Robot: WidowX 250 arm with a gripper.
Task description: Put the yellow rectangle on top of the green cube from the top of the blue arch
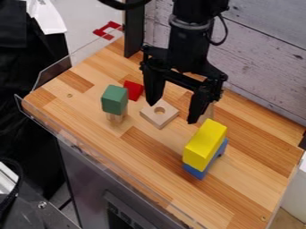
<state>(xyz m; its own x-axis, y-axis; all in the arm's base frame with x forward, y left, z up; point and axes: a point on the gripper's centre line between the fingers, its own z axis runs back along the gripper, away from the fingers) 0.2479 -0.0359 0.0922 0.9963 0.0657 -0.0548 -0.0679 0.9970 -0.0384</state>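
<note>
Above the bench (251,179), the claw (173,112) stands wide. Off-centre closure could topple the yellow rectangle (205,144) off the blue arch (195,172).

Blue arch (195,172) partly hidden by yellow rectangle (204,144), arm (190,44) cut off above

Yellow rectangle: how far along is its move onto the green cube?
Nothing looks done: the yellow rectangle rests on the blue arch, and the green cube has nothing on top. The open claw holds nothing. Left: grasp, lift, carry over and place.
</note>
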